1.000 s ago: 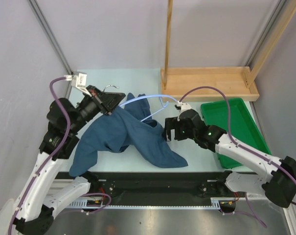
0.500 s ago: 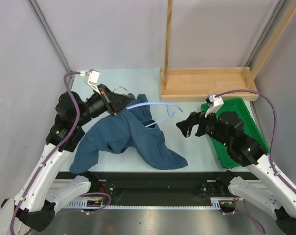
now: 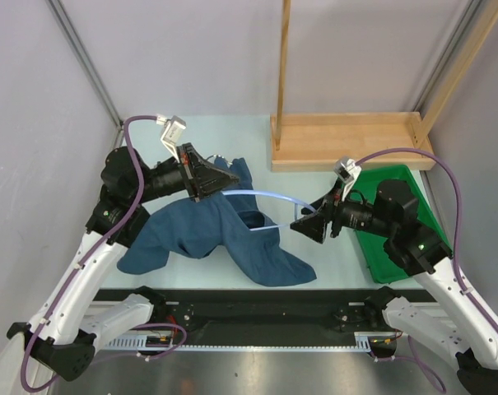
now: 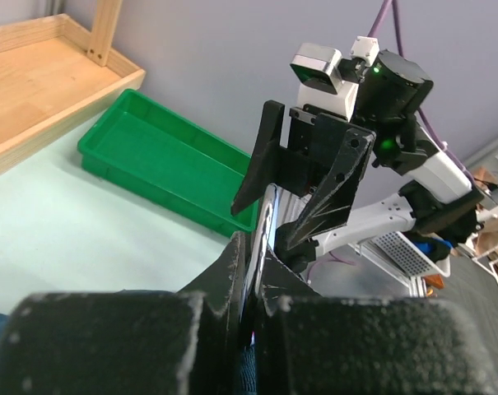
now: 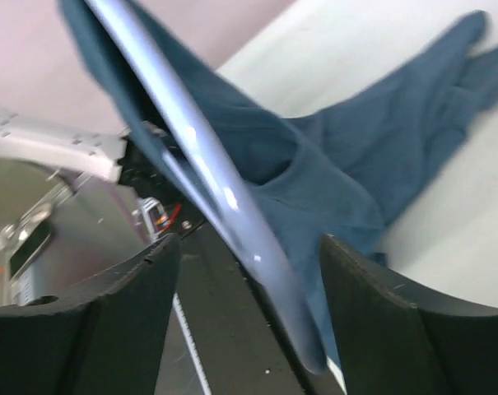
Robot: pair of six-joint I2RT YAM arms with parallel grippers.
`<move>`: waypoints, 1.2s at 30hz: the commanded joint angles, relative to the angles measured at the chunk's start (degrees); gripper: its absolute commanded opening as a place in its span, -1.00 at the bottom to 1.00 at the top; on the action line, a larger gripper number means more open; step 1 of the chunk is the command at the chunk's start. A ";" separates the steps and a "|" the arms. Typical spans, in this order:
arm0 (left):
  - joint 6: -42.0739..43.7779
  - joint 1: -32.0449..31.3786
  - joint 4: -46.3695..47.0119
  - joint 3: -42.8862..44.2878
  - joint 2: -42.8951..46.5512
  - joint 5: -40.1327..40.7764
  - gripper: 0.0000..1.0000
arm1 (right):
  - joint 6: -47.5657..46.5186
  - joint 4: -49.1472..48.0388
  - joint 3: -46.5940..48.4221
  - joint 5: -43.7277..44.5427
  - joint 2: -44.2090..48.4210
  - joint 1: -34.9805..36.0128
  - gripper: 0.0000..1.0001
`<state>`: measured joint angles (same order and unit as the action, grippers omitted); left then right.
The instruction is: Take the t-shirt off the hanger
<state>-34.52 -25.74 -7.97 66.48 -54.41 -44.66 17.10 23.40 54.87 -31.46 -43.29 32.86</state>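
Teal t-shirt (image 3: 199,226) hiding part of hanger (image 3: 269,196), hook partly seen

The whole tabletop (image 3: 224,136) is taken in from high above and behind the robot, at a distance, looking forward and down. From the left wrist, a close view is cast along its own fingers (image 4: 109,346) across to the right hand (image 4: 273,218) and the green tray (image 4: 158,152), both also seen from the top. From the right wrist, the hanger (image 5: 207,164) and t-shirt (image 5: 356,189) are seen very near and blurred, framed between that wrist's fingers (image 5: 109,329).
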 commanded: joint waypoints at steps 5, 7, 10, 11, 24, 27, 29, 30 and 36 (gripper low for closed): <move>-1.51 0.25 6.30 1.73 0.18 -4.99 -0.99 | 3.89 -9.94 -4.15 -11.68 2.15 -0.17 0.12; -1.77 0.25 6.82 1.64 0.01 -5.69 -0.99 | 4.34 -11.62 -4.60 -12.48 1.89 -0.17 -0.09; -2.21 0.25 7.53 1.46 -0.08 -6.66 -0.99 | 4.52 -12.23 -5.47 -13.36 1.80 -0.17 -0.33; -2.22 0.25 7.53 1.46 0.01 -7.01 -0.99 | 4.61 -12.50 -5.74 -13.88 1.63 -0.17 -0.55; 10.88 0.25 -23.14 12.98 1.14 31.42 0.93 | 4.34 -6.96 -8.11 8.51 4.79 -0.25 -1.00; 10.36 0.25 -23.41 7.91 7.55 43.99 0.95 | 5.39 -6.96 -8.46 11.68 5.14 -0.43 -1.00; 9.30 0.25 -24.02 4.82 12.82 51.48 1.00 | 5.92 -7.05 -8.47 12.83 5.93 -0.61 -1.00; 8.69 0.25 -25.94 1.84 14.41 58.31 1.00 | 6.19 -6.96 -8.47 13.44 6.28 -0.78 -1.00; 6.92 0.25 -30.88 -8.10 18.39 59.81 0.99 | 6.45 -6.78 -7.94 15.47 9.53 -1.57 -1.00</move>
<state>-27.35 -25.43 -34.15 64.64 -33.78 10.46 22.55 21.32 45.34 -18.79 -36.93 31.90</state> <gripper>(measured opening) 0.996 0.167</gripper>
